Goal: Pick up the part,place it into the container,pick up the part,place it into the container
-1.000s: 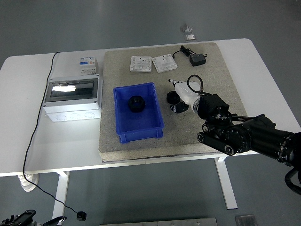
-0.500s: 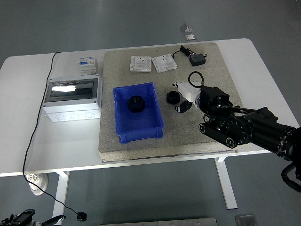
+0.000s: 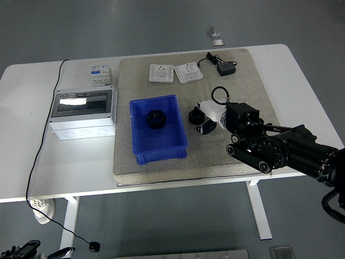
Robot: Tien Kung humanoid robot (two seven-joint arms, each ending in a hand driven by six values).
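Note:
A blue container [image 3: 138, 141] stands on the grey mat, with one black round part [image 3: 156, 118] inside it. Just to its right is another black round part. My right hand [image 3: 225, 120] comes in from the lower right. Its fingers are at the black part beside the container. I cannot tell whether the part is clear of the mat. A bit of my left arm shows at the lower left corner.
A grey mat [image 3: 242, 86] covers the table's middle. At the left stand a white enclosure with a clear lid [image 3: 83, 110] and a small breaker [image 3: 101, 74]. Two white socket plates [image 3: 175, 72] and a black adapter [image 3: 225, 68] lie at the mat's far side.
My right hand has moved down and to the left, closer to the container. Its white gripper has turned and shifted left with it, and its black fingertips have slid along.

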